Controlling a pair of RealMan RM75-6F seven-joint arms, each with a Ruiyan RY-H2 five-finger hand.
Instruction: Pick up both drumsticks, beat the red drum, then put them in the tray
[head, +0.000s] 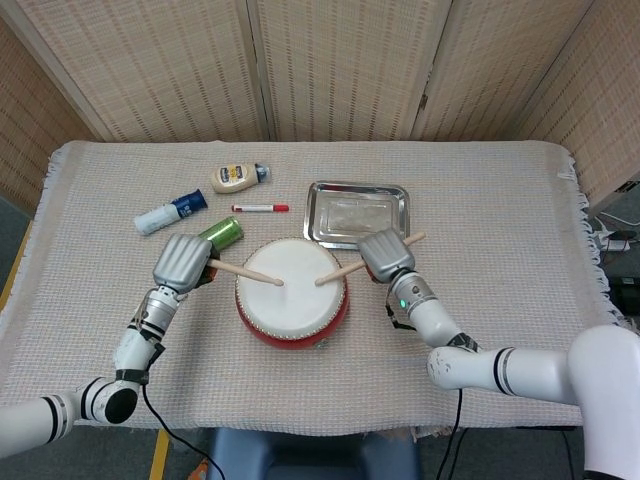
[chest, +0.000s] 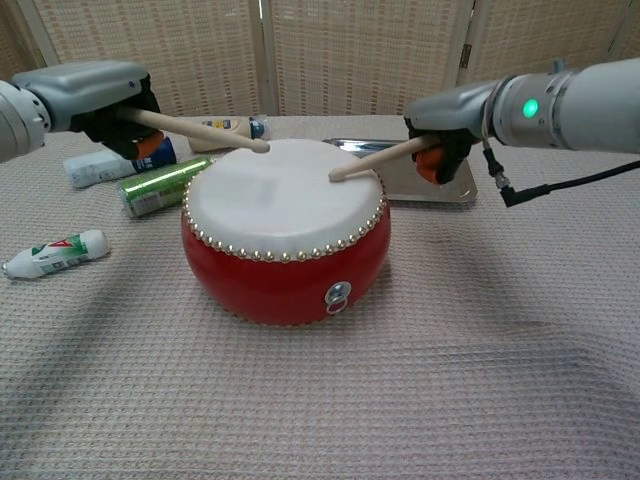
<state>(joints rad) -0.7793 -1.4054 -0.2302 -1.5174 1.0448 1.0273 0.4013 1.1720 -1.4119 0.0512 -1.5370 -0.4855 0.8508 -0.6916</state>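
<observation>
Both hands grip drumsticks: right hand tip on drum, left hand tip above.

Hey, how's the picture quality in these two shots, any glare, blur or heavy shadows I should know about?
Head view: even, soft light, sharp throughout; the shiny metal tray shows only a mild sheen. Chest view: the red drum with a white skin is crisp and casts a soft shadow on the woven cloth, the green light on the right arm blooms slightly, and the far bottles look a little soft.

Two wooden drumsticks angle over the red drum; steel tray behind.
</observation>
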